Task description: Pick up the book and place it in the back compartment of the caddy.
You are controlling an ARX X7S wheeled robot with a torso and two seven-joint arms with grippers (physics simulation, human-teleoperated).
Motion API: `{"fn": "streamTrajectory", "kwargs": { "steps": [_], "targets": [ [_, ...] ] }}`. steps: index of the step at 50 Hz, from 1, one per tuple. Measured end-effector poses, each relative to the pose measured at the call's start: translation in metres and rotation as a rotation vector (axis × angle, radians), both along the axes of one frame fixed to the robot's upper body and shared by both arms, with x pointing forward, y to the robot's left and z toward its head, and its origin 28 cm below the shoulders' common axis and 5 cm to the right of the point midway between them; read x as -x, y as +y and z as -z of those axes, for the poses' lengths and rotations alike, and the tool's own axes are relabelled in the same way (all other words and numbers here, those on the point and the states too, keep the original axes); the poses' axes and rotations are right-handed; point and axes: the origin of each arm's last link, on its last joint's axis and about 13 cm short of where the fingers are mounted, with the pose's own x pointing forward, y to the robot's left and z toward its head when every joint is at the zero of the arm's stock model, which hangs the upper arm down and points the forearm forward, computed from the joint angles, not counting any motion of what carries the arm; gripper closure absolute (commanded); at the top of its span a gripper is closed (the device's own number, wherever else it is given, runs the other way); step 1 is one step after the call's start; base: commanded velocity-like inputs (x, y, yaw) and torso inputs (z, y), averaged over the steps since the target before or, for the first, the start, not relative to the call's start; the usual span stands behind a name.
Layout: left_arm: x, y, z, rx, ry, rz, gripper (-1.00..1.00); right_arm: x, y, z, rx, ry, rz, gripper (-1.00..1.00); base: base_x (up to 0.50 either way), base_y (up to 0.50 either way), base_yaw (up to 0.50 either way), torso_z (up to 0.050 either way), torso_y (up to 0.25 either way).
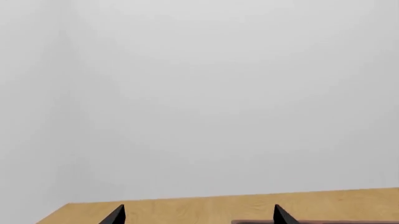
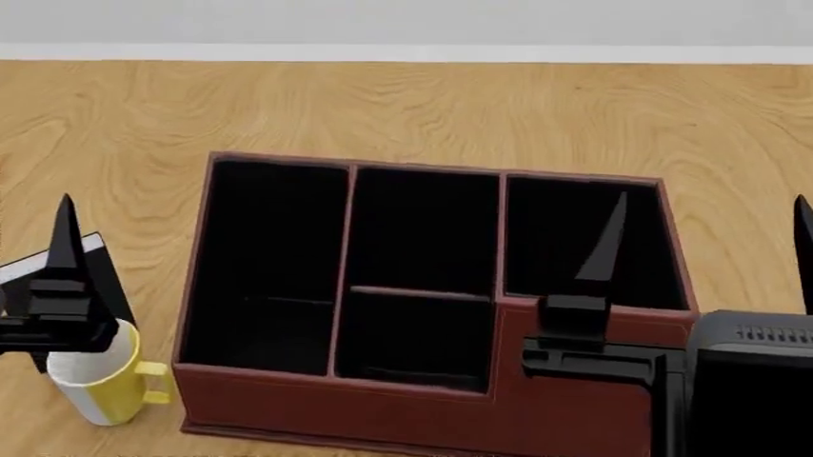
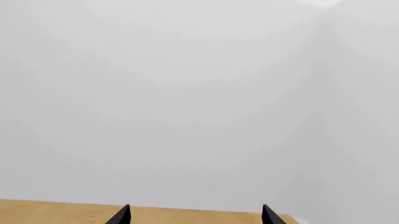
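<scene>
Left of the caddy (image 2: pixel 432 305), the book (image 2: pixel 109 276) leans behind a mug (image 2: pixel 102 381); both jaws gape, empty.

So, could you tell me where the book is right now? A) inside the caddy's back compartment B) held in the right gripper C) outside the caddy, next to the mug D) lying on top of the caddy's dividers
C: in the head view the book stands on the table outside the caddy, on its left side by the mug, and both grippers are empty.
</scene>
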Motion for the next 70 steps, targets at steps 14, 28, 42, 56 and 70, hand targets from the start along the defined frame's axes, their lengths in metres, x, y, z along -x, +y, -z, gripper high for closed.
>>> {"fn": "streamTrajectory", "kwargs": {
  "steps": [14,28,42,56,70],
  "targets": [
    [0.004,0.001,-0.003,-0.001,-0.01,0.014,-1.0,0.007,-0.002,-0.013,-0.008,-0.047,0.021,-1.0,0.16,0.0,0.0,0.0,0.0],
    [0.004,0.0,-0.002,-0.008,-0.004,0.026,-1.0,0.009,-0.002,-0.015,0.028,-0.05,0.087,-1.0,0.21,0.0,0.0,0.0,0.001],
    [0.004,0.0,-0.002,-0.01,-0.002,0.024,-1.0,0.009,-0.001,-0.014,0.039,-0.043,0.111,-1.0,0.0,0.0,-0.47,0.0,0.0],
    [0.005,0.001,-0.003,-0.008,-0.006,0.023,-1.0,0.008,-0.001,-0.014,0.052,-0.036,0.105,-1.0,0.0,0.0,-0.33,0.0,0.0],
    [0.006,0.001,-0.004,-0.005,-0.009,0.025,-1.0,0.005,0.001,-0.013,0.086,-0.021,0.095,-1.0,0.15,0.21,0.0,0.0,0.0]
  ]
}}
